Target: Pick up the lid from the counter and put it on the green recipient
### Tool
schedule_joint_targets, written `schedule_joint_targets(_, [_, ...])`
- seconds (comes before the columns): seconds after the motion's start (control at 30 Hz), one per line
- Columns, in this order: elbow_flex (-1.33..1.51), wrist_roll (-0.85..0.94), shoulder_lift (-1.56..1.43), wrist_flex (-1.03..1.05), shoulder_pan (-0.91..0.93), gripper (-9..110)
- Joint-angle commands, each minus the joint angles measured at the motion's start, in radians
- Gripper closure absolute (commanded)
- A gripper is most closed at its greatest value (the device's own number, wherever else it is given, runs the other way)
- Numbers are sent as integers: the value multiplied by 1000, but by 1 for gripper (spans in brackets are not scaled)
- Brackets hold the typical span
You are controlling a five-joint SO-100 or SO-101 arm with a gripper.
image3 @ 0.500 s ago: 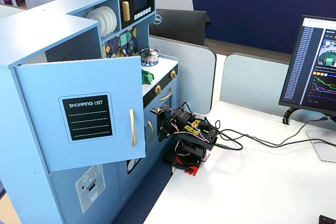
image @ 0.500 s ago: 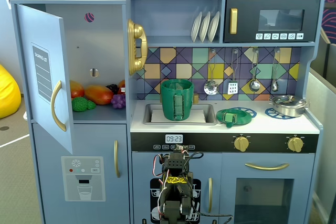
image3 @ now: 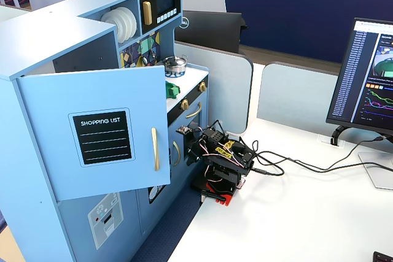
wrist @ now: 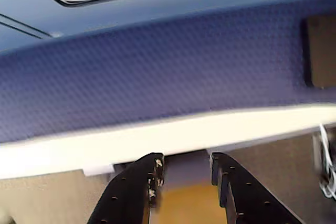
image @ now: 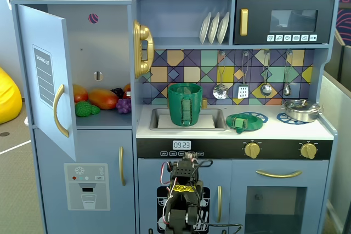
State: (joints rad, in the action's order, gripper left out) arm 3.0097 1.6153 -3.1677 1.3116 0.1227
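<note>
Jaws (wrist: 184,169) released, empty, a clear gap between the two black fingers (wrist: 139,182) in the wrist view. Arm (image: 184,190) folded low at the toy kitchen front, well below the tabletop (image: 285,130). Lid (image: 239,121) lies on the tabletop up and right of the jaws, beside the sink where the green recipient (image: 185,104) stands upright, directly above them.

one green pot (image: 185,104), one green lid (image: 239,121) and one steel pot (image: 300,109) sit on the toy kitchen counter; three white plates (image: 214,27) stand racked, four utensils (image: 253,83) hang, two gold knobs (image: 279,149) below.
</note>
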Motion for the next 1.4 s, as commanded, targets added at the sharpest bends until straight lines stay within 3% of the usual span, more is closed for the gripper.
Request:
schedule_joint_targets(0.0, [-21,95,94,-362,121,101])
schedule_joint_targets(0.13, [-94,144,273,-928,233,101])
schedule_joint_targets(0.2, [-176,109,336,-1062,259,101])
schedule_joint_targets(0.47, [-382,123,417,-1095,414,96])
schedule_joint_targets(0.63, [-390,15,367,-1137,456,66])
schedule_joint_targets(0.77, [-422,6,385,-1178,469,56])
schedule_joint_targets(1.37, [-658,44,724,-1345,520,54])
